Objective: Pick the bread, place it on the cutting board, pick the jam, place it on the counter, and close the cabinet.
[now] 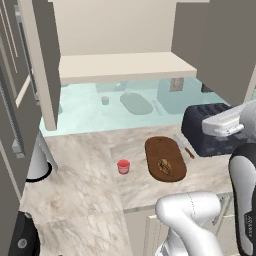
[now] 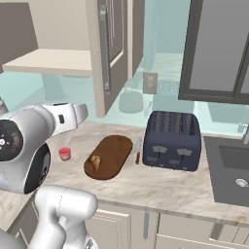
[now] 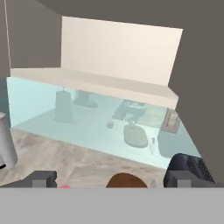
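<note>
The bread (image 1: 165, 166) lies on the near end of the dark oval cutting board (image 1: 165, 159), and it shows again (image 2: 95, 162) on the board (image 2: 110, 156) from the other side. Left of the board, the red jam (image 1: 123, 166) jar stands on the marbled counter (image 1: 80, 175); it shows too (image 2: 64, 153) from the right. The cabinet (image 1: 125, 67) above is open, its doors swung out, with a bare cream shelf. In the hand view my gripper (image 3: 110, 179) is open and holds nothing. It hangs above the counter, facing the cabinet shelf (image 3: 96, 81).
A dark navy toaster (image 2: 172, 140) stands right of the board, with a knife (image 2: 137, 151) between them. A sink (image 2: 233, 170) lies at the far right. A white cylinder (image 1: 37, 160) stands at the counter's left. The open cabinet door (image 2: 109, 48) juts out above the board.
</note>
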You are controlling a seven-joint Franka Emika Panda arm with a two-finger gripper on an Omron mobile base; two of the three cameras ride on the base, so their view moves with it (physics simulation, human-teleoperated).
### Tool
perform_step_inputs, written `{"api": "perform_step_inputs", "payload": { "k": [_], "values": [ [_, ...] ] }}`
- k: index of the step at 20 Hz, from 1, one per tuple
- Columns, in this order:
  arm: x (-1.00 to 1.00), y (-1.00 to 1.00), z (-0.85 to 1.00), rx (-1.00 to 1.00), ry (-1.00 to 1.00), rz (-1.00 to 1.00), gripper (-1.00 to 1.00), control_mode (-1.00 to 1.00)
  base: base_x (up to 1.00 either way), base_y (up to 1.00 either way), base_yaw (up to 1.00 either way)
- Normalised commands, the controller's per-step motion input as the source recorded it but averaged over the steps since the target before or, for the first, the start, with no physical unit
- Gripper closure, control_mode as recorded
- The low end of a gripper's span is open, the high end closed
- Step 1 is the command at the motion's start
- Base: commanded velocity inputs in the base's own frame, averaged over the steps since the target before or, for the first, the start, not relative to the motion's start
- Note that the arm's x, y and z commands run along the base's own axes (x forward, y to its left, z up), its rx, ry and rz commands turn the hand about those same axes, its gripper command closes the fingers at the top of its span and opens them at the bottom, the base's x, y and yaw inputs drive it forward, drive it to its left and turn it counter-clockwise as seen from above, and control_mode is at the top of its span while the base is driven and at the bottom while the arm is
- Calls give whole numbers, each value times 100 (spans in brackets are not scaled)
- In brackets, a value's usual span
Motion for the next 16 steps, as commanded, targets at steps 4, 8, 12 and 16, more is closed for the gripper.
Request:
{"api": "perform_step_inputs", "payload": {
  "k": [4, 8, 12, 16],
  "values": [
    [-46, -4, 2, 3, -24, 0, -100, -100, 0, 0, 0],
    [-23, -23, 6, 5, -22, 0, -100, -100, 0, 0, 0],
    [-18, -47, 7, 7, -10, 2, -100, -100, 0, 0, 0],
    [-6, -53, 0, 7, -14, 6, -100, -100, 0, 0, 0]
  ]
}}
